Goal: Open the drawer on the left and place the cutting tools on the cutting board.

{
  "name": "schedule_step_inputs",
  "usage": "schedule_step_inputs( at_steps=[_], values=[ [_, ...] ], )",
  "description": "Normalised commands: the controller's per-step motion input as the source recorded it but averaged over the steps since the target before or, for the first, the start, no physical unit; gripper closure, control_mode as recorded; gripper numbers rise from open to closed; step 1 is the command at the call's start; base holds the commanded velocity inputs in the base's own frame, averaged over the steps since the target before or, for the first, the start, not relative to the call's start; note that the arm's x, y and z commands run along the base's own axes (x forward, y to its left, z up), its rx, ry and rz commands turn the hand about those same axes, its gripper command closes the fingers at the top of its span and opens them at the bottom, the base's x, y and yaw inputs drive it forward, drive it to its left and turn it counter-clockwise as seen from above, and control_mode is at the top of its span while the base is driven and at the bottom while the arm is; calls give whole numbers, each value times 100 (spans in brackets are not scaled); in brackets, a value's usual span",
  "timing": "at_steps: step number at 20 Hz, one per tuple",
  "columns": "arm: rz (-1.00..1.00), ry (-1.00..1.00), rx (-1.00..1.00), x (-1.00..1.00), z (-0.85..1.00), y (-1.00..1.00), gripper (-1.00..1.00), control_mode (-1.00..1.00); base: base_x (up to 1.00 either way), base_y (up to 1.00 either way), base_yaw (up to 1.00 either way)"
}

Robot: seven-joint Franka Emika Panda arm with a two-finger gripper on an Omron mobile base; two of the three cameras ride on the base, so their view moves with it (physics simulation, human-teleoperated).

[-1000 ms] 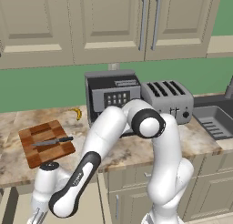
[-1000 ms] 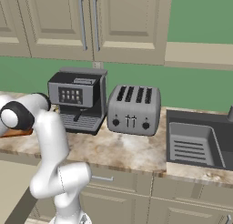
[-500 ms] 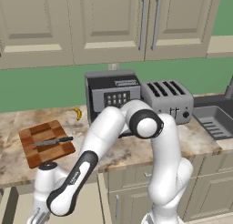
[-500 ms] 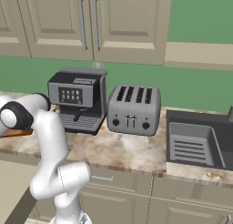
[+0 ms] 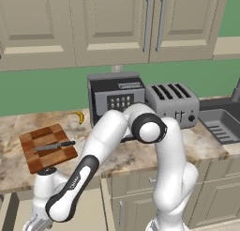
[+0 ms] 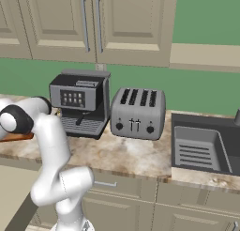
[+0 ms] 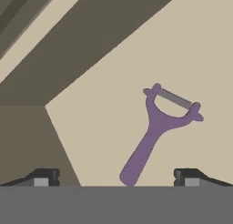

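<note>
The drawer (image 7: 91,127) is open, and the hand view looks down at its beige floor. On that floor lies a purple cutting tool (image 7: 154,132), handle toward the hand and forked head with a grey blade away from it. My gripper (image 7: 117,178) hangs open above the handle end, one fingertip on each side, touching nothing. In the left base view the arm bends down past the counter's front at the lower left. The checkered wooden cutting board (image 5: 47,146) lies on the counter's left with a dark-handled knife (image 5: 54,146) on it. Its edge (image 6: 14,137) shows behind the arm.
A yellow banana (image 5: 80,117) lies behind the board. A black coffee machine (image 5: 115,101) and a grey toaster (image 5: 173,103) stand at the counter's back, and a dark sink (image 5: 220,124) lies to the right. Dark drawer walls (image 7: 27,141) rise left of the tool.
</note>
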Motion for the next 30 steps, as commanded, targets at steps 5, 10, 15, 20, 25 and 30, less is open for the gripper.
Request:
schedule_step_inputs(
  at_steps=[5,10,15,20,25,30],
  values=[
    [-12,2,-10,-1,-23,-1,-100,-100,0,0,0],
    [-10,0,-11,-11,-22,-3,-100,-100,0,0,0],
    [-8,0,-10,-12,-14,-1,-100,-100,0,0,0],
    [-12,4,-9,-11,-11,-1,-100,-100,0,0,0],
    [-13,4,-10,-7,-17,-1,-100,-100,0,0,0],
    [-9,0,-10,-1,-23,-8,-100,-100,0,0,0]
  ],
)
